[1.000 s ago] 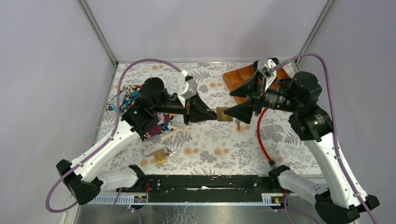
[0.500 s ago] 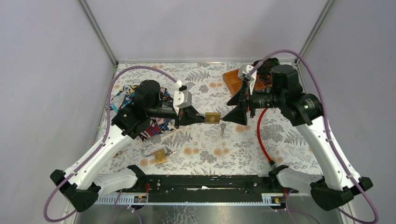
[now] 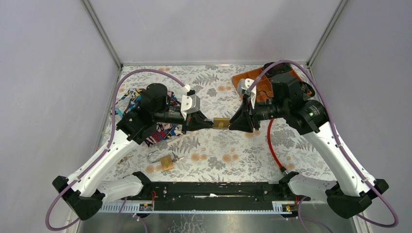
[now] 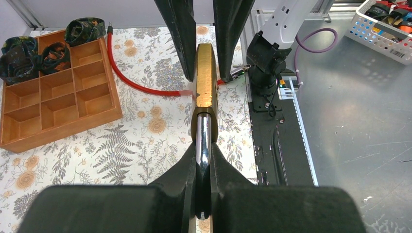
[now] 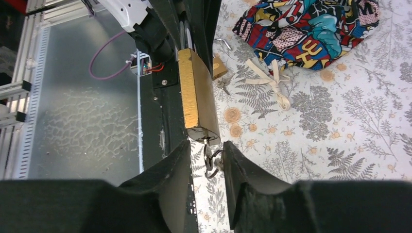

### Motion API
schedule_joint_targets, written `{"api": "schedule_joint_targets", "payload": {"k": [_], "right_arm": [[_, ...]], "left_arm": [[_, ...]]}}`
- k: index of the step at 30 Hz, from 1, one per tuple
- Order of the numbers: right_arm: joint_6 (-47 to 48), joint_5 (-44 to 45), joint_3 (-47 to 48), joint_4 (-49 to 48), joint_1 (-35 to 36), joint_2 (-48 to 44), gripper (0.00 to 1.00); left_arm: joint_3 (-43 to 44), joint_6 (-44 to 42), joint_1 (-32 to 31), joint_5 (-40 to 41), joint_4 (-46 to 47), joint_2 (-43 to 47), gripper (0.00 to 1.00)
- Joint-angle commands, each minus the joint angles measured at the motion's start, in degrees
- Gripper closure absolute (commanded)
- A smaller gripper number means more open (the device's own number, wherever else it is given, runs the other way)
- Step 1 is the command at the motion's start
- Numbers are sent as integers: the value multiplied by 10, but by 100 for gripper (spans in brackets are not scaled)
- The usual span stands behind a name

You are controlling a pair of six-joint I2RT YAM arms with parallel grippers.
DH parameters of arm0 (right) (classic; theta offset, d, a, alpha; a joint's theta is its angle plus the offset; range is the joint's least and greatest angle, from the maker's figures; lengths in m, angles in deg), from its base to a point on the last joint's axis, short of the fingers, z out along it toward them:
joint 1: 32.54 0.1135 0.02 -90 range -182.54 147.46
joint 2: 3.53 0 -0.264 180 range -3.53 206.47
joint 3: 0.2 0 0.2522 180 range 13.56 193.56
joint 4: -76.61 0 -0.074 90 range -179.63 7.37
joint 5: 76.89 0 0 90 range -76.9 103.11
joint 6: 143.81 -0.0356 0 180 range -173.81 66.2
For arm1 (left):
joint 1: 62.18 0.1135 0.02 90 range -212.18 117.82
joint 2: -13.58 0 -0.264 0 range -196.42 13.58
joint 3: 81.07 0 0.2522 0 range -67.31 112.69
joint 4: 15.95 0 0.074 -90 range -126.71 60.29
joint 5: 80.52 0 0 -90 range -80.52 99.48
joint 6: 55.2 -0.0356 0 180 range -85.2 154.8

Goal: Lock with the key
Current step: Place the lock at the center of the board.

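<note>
while l fingers (image 4: 180,175) pinch padlock (image 4: 205,73) by shackle (image 4: 203,138), r fingers (image 5: 171,180) sit part-spread round key (image 5: 208,149).

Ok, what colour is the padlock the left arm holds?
Brass gold; the padlock shows best in the right wrist view.

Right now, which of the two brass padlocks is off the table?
The held padlock, clamped by its shackle in the left end effector, mid-air. The other padlock lies on the table, shackle open.

Grey walls (image 3: 209,29), fern-print tabletop (image 3: 228,145)
</note>
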Motion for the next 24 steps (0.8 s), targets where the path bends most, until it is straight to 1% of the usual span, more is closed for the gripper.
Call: {"api": "schedule_joint_targets", "payload": {"k": [1, 3, 4, 6, 9, 12, 15, 17, 19, 21, 24], "right_arm": [[15, 27, -3, -15, 10, -8, 65], [15, 27, -12, -29, 11, -13, 78], [15, 29, -15, -32, 13, -14, 83], [19, 41, -18, -22, 14, -12, 89], [32, 71, -14, 3, 14, -14, 100], [37, 121, -26, -1, 14, -36, 100], [52, 198, -23, 28, 14, -44, 100], [60, 253, -23, 50, 14, -47, 100], [65, 283, -30, 57, 14, -53, 100], [63, 310, -40, 52, 13, -57, 100], [42, 339, -60, 26, 13, -54, 100]], "left_arm": [[14, -2, -1, -20, 51, 8, 100], [13, -1, -1, -22, 51, 8, 100], [13, -1, -1, -24, 52, 9, 100], [14, 3, -1, -24, 59, 9, 100], [25, -10, -1, -13, 56, 10, 100], [39, -58, 4, -9, 10, 12, 100], [46, -118, 31, -6, -57, 13, 100], [52, -136, 73, -9, -78, 13, 100], [57, -166, 126, -38, -104, 8, 100], [50, -182, 173, -46, -115, 4, 100], [0, -155, 212, -24, -98, 1, 100]]}}
